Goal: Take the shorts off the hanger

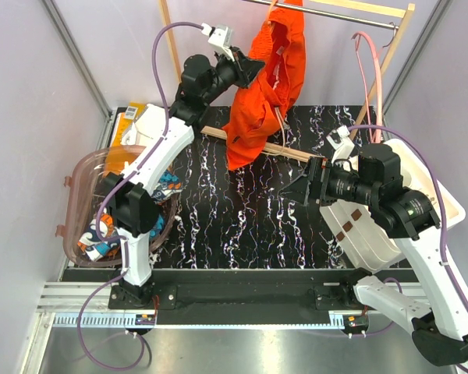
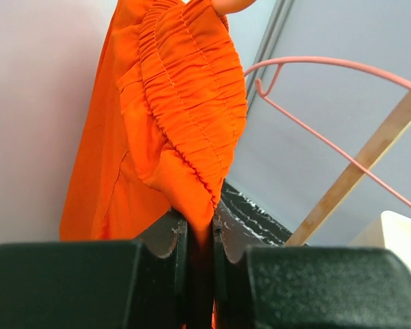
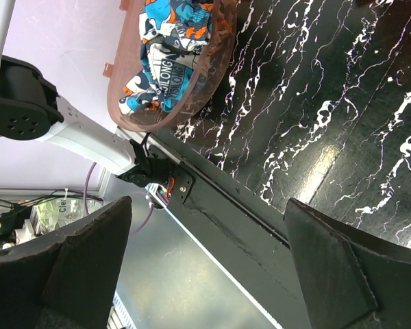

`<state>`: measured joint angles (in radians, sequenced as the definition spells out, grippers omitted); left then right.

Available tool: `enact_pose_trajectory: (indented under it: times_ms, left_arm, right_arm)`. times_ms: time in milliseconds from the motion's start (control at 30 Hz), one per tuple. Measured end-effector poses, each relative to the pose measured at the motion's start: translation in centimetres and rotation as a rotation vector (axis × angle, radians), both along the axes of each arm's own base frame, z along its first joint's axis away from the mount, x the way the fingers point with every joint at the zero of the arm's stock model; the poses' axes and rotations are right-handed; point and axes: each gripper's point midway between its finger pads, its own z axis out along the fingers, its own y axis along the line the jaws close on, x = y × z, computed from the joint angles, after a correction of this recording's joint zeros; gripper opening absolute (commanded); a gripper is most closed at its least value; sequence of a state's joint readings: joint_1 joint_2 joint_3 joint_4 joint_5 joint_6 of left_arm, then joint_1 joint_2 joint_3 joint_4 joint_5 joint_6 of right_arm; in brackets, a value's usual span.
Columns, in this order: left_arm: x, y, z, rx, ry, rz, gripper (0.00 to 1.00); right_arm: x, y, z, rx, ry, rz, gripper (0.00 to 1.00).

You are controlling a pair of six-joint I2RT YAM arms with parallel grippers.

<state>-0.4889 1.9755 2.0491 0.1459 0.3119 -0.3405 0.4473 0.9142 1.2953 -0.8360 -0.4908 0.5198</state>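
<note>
The bright orange shorts (image 1: pixel 267 86) hang from the metal rail (image 1: pixel 351 19) at the back, their lower part draping down toward the table. My left gripper (image 1: pixel 257 68) is raised high and shut on a fold of the orange shorts (image 2: pixel 192 130) by the gathered waistband. A pink hanger (image 1: pixel 372 66) hangs on the rail to the right; it also shows in the left wrist view (image 2: pixel 329 103). The patterned shorts (image 3: pixel 168 41) lie in the clear pink basket (image 1: pixel 82 195). My right gripper (image 1: pixel 303 189) is open and empty over the table's middle right.
The wooden rack frame (image 1: pixel 395 48) stands at the back, with its low crossbar (image 1: pixel 273 146) on the black marbled table (image 1: pixel 242 226). A white tray (image 1: pixel 433 191) sits at the right under my right arm. An orange-and-white package (image 1: pixel 129 125) lies at the back left.
</note>
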Motion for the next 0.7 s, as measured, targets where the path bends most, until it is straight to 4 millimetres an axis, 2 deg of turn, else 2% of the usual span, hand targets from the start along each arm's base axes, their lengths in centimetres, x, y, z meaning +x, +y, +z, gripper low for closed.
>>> enact_pose_trajectory:
  times_ms: [200, 400, 567, 700]
  left_arm:
    - [-0.9, -0.5, 1.7, -0.061, -0.035, -0.054, 0.00]
    - [-1.9, -0.7, 2.5, -0.105, -0.054, -0.101, 0.00]
    - [-4.1, 0.0, 2.7, -0.112, -0.050, -0.139, 0.00]
    - [-7.0, 1.1, 2.3, -0.106, -0.025, -0.164, 0.00]
  right_arm:
    - [0.1, 0.0, -0.1, -0.005, -0.001, -0.002, 1.00]
    - [0.4, 0.1, -0.4, -0.014, 0.004, 0.001, 1.00]
    - [0.6, 0.1, -0.6, -0.025, 0.003, -0.001, 1.00]
    - [0.9, 0.0, -0.7, -0.038, -0.007, -0.002, 1.00]
